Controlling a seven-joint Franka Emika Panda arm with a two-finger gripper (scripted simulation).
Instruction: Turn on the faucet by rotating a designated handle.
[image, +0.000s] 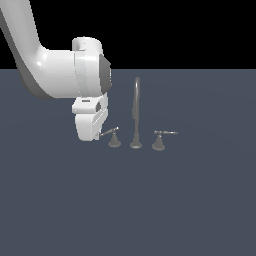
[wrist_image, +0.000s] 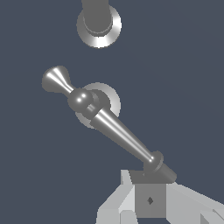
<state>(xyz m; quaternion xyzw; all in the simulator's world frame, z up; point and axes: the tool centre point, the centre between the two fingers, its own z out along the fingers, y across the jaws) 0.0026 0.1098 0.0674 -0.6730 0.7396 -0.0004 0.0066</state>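
The faucet (image: 136, 107) is a dull grey set on the dark floor: a tall arched spout and two low cone-based handles. The left-hand handle (image: 114, 139) has its thin lever (image: 108, 132) pointing to the exterior view's left, toward my gripper (image: 100, 135). In the wrist view the handle's lever (wrist_image: 118, 131) runs from its cone base (wrist_image: 113, 99) to my gripper (wrist_image: 146, 183), and its knobbed end rests against a fingertip (wrist_image: 150, 200). No gap shows between the fingers; they hold nothing.
The matching right-hand handle (image: 159, 142) stands at the exterior view's right of the spout, lever pointing right. The spout's round base (wrist_image: 98, 26) shows in the wrist view beyond the left handle. My white arm (image: 55, 75) reaches in from the upper left.
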